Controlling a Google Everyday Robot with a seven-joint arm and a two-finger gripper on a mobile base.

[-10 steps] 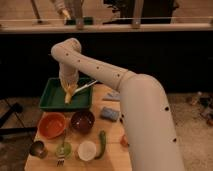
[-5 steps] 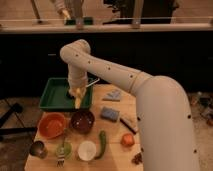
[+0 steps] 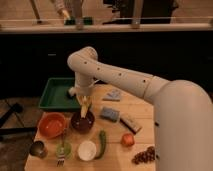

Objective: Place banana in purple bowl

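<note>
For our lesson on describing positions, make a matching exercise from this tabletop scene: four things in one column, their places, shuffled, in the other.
Things:
1. robot gripper
2. round orange bowl
3. shallow green tray
4. small round white bowl

Places:
A. at the table's far left edge, behind the bowls
B. just left of the long green vegetable
C. directly above the glossy dark purple bowl, with the pale-yellow banana piece
D. left of the purple bowl

Pairs: 1-C, 2-D, 3-A, 4-B
</note>
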